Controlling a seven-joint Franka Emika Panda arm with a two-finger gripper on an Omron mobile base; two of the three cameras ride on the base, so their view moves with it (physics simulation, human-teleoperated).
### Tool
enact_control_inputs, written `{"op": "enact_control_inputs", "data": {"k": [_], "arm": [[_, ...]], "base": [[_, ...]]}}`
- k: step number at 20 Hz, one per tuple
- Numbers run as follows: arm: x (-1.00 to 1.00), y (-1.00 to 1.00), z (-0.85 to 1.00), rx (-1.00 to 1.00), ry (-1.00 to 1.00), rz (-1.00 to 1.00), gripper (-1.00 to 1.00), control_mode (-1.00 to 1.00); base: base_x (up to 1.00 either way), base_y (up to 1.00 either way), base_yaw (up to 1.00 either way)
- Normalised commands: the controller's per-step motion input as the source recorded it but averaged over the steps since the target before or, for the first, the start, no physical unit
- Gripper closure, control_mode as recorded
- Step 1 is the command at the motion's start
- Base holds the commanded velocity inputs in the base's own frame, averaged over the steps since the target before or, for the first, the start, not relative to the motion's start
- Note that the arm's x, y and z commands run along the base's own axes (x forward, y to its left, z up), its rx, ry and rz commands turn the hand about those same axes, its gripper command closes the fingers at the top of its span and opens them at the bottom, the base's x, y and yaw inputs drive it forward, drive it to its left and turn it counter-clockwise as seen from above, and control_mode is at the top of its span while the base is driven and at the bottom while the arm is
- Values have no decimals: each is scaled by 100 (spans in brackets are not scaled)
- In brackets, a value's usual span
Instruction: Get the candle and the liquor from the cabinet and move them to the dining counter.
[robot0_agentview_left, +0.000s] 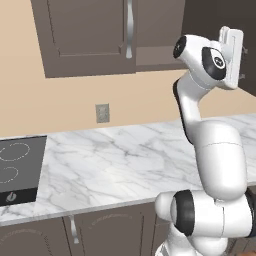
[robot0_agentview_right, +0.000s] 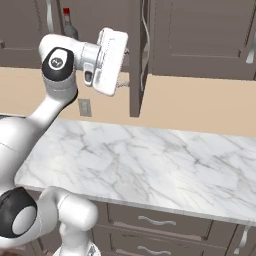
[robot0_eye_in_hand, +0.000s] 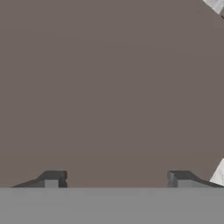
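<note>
The liquor (robot0_agentview_right: 69, 27), a dark bottle with a red cap, stands inside the dark brown cabinet (robot0_agentview_right: 200, 35), just behind my wrist in the right base view. One cabinet door (robot0_agentview_right: 135, 60) stands swung out, edge-on. My gripper (robot0_agentview_right: 125, 67) is raised to cabinet height with its tips right at that door. From the left base view the gripper (robot0_agentview_left: 244, 62) sits at the far right against the dark door. In the hand view the gripper (robot0_eye_in_hand: 116, 178) is open, fingertips (robot0_eye_in_hand: 52, 178) wide apart, facing a flat brown panel very close ahead. The candle and the dining counter are out of view.
A marble counter (robot0_agentview_left: 125, 160) runs below, with a black cooktop (robot0_agentview_left: 17, 167) at its left end. A wall outlet (robot0_agentview_left: 102, 113) sits on the beige wall. Closed cabinet doors with a silver bar handle (robot0_agentview_left: 129, 30) hang above, and drawers (robot0_agentview_right: 150, 220) lie under the counter.
</note>
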Motion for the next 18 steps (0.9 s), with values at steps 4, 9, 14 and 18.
{"op": "enact_control_inputs", "data": {"k": [4,9,14,18], "arm": [[-6,-18,-7,0,-5,-10,-100,-100],[-9,47,-2,0,-19,2,-100,-100],[-18,69,3,-1,-8,14,-100,-100],[-19,70,1,-6,7,35,-100,-100]], "base": [[0,0,0],[0,0,0],[0,0,0],[0,0,0]]}}
